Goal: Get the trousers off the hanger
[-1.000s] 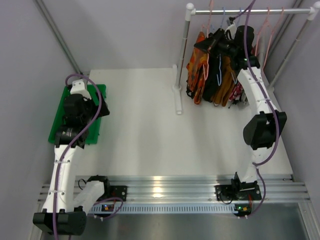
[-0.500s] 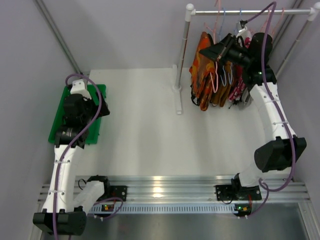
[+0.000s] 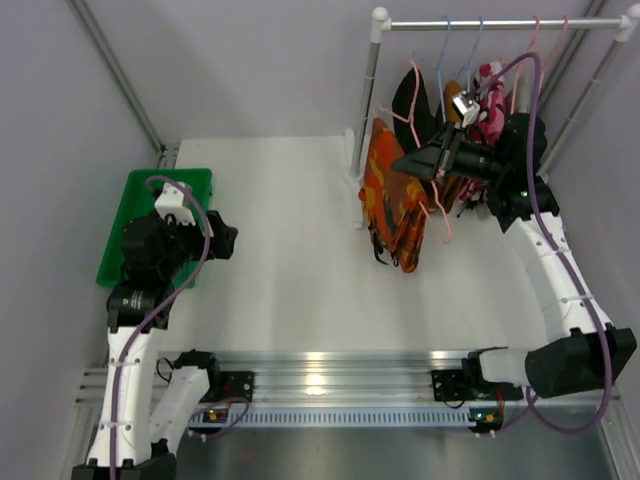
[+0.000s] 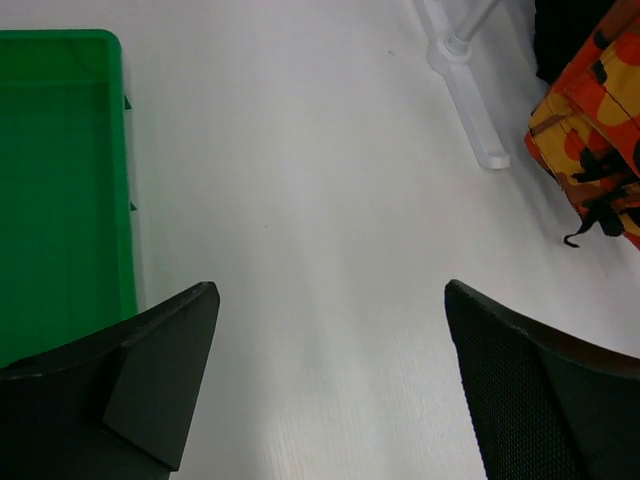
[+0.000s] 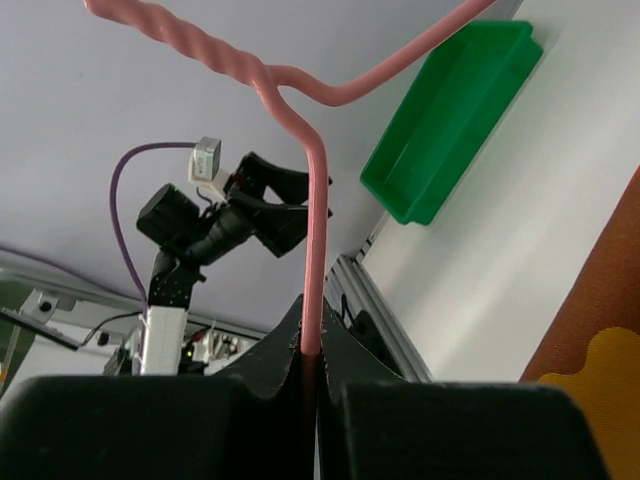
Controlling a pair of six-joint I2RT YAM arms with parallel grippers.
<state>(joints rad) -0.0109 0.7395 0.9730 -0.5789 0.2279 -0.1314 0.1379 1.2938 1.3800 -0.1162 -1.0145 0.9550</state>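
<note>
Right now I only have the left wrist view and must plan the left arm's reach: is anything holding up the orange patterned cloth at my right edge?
Observer: Yes. It is the orange trousers, hanging on a pink hanger.
Operator: What has the hanger?
Observer: The right gripper, shut on the hanger's wire below its twisted neck.
Operator: Any other pair at the rack?
Observer: Red-pink floral trousers hang under the rail.
</note>
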